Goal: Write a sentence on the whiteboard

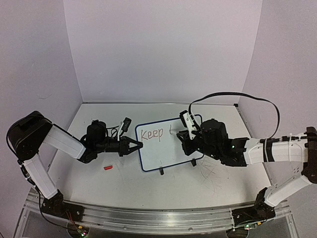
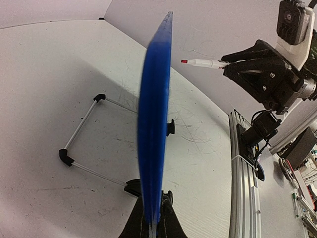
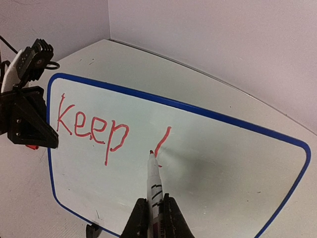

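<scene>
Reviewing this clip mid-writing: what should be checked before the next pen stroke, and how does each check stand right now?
1. Board steadied: left gripper is shut on the left edge of the whiteboard. Ok.
2. Pen grip: right gripper is shut on the marker, which points at the board. Ok.
3. Marker uncapped: the red marker tip is bare. Ok.
4. Tip contact with the board: it sits at the foot of the stroke, but whether it touches is unclear. Cannot tell.
5. Room to write: the board is bare to the right of the stroke. Ok.
6. The sentence complete: only "Keep" and one stroke. Not ok.
</scene>
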